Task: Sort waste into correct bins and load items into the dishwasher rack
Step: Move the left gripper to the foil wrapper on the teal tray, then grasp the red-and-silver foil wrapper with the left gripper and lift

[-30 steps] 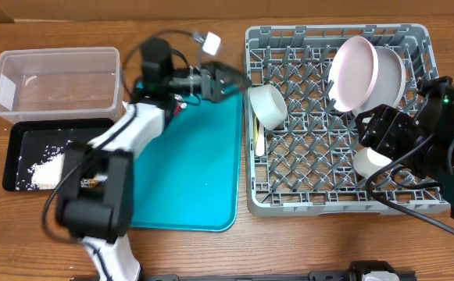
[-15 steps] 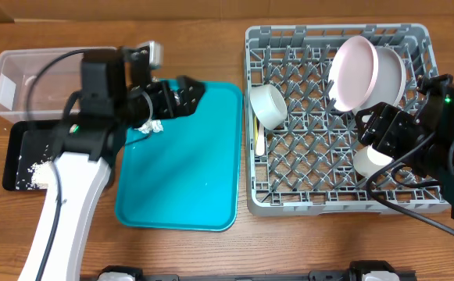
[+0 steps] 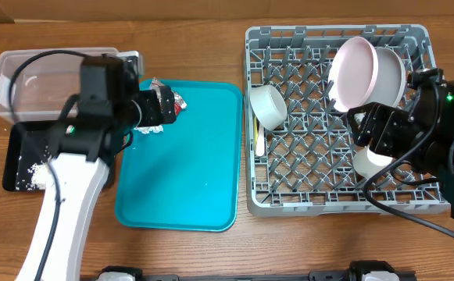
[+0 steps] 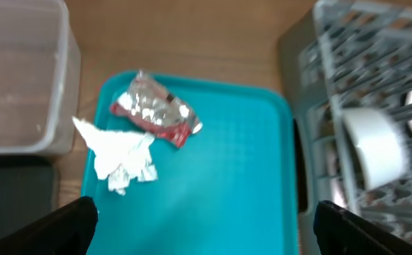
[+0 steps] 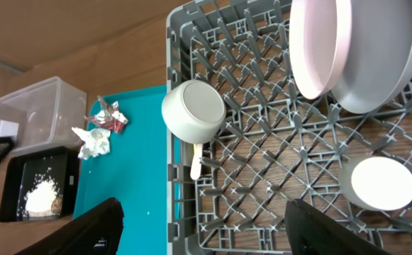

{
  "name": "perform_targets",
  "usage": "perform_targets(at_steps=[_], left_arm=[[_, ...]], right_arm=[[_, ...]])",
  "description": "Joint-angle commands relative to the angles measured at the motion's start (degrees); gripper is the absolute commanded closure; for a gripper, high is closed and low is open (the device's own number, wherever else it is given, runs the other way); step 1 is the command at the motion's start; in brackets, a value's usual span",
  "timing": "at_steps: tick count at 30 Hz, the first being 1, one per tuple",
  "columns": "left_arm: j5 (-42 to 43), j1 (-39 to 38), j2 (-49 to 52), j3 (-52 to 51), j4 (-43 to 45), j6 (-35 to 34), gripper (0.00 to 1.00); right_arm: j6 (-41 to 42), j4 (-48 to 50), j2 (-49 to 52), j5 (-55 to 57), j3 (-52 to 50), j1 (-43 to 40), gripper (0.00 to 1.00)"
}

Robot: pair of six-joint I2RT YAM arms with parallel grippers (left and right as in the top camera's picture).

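The shiny red wrapper [image 4: 156, 112] and the crumpled white napkin [image 4: 120, 152] lie at the far left corner of the teal tray [image 4: 220, 177]. My left gripper [image 4: 206, 234] is open and empty above them; overhead it [image 3: 166, 105] sits beside the wrapper [image 3: 176, 99]. The grey rack [image 3: 418, 47] holds the pinkish plate [image 3: 350, 74], white plate [image 3: 392, 74], cup [image 3: 269, 105], bowl [image 5: 383, 183] and yellow spoon [image 5: 196, 161]. My right gripper [image 5: 213, 234] is open and empty above the rack. Rice [image 3: 43, 168] lies in the black tray [image 3: 16, 140]. The fork and the food scrap are out of sight.
The clear tub [image 3: 55, 78] stands behind the black tray at the far left, and my left arm crosses over both. The right arm's black body [image 3: 437, 133] covers the rack's right side. Bare wooden table lies in front of the tray and rack.
My left arm has swung left from near the rack back over the teal tray's far left corner, above the wrapper and napkin. The right arm has barely moved.
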Motion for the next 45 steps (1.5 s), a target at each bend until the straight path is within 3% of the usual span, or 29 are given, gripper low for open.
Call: perform_targets(at_steps=[1, 10, 15, 22, 30, 35, 36, 41, 43, 45], left_arm=[[-1.7, -0.8, 7.6, 0.9, 0.6, 1.6, 0.01], [-4.1, -2.0, 23.6, 0.9, 14.8, 1.6, 0.04], [-4.3, -2.4, 28.6, 0.9, 19.5, 7.3, 0.04], [-7.5, -2.7, 33.1, 0.9, 26.4, 7.5, 0.0], [-7.5, -3.1, 37.9, 0.9, 26.8, 7.6, 0.05], [-7.5, -4.0, 38.4, 0.9, 26.7, 7.5, 0.29], [-7.4, -4.1, 38.2, 1.0, 26.1, 7.5, 0.45], [-5.6, -4.2, 36.4, 1.1, 23.4, 7.1, 0.83], [-5.6, -4.2, 34.9, 1.1, 22.1, 6.6, 0.94], [-5.6, -4.2, 33.1, 1.1, 20.6, 6.4, 0.96]], right_arm=[[-1.6, -0.2, -0.2, -1.1, 1.1, 0.3, 0.22], [-1.6, -0.9, -0.2, -1.1, 1.1, 0.3, 0.19], [-1.6, -1.6, 0.3, -1.1, 1.1, 0.3, 0.19], [-1.8, -3.7, 1.7, -1.1, 1.1, 0.3, 0.19], [-4.5, -4.6, 1.9, -1.1, 1.1, 0.3, 0.19], [-4.6, -4.8, 1.8, -1.0, 1.1, 0.3, 0.18], [-4.6, -4.8, 1.8, -1.0, 1.1, 0.3, 0.18], [-4.5, -4.8, 1.8, -1.0, 1.1, 0.3, 0.18], [-4.5, -4.8, 1.8, -1.0, 1.1, 0.3, 0.18], [-4.5, -4.7, 1.8, -1.0, 1.1, 0.3, 0.18]])
